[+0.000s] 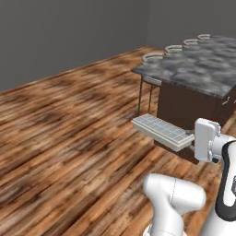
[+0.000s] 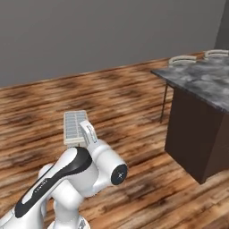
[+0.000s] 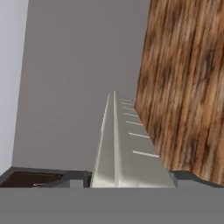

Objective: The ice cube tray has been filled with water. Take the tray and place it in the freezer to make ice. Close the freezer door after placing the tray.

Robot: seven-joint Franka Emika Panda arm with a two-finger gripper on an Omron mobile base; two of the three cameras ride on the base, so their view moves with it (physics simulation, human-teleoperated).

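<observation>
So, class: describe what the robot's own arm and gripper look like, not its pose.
The arm is glossy white with rounded, bulbous links. A black band with small pale lettering runs along one link, and a black circular joint cap sits on its side. The gripper is mounted on a white boxy hand with rounded corners.

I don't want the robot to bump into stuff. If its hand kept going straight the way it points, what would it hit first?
Probably nothing soon. The hand holds the ice cube tray pointing out over open wooden floor, toward the far grey wall. The island counter sits off to the side. Depth is hard to judge.
</observation>
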